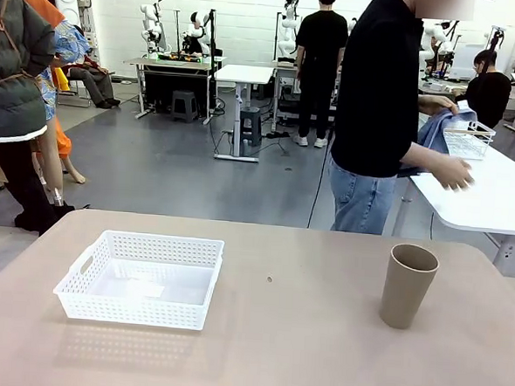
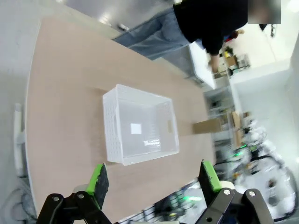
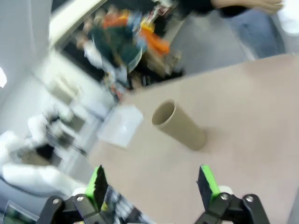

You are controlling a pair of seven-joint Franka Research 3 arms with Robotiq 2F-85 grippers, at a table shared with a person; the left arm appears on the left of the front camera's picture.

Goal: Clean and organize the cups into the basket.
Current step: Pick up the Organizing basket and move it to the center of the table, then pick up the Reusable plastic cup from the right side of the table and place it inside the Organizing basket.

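Observation:
One tan cup (image 1: 407,285) stands upright on the right side of the table. The white perforated basket (image 1: 87,270) sits empty on the left side. From above, the left wrist view shows the basket (image 2: 112,116) beyond my left gripper (image 2: 156,179), which hangs open well over the table, and the cup (image 2: 209,126) past the basket. My right gripper (image 3: 152,183) is open too, high above the cup (image 3: 180,126), with the basket (image 3: 120,125) blurred farther off. Nothing is between either pair of fingers.
A person in a black shirt and jeans (image 1: 376,113) stands at the far side, turned to a white side table (image 1: 493,199), hands on a blue cloth (image 1: 436,134) beside a white wire basket (image 1: 469,138). The tabletop around cup and basket is bare.

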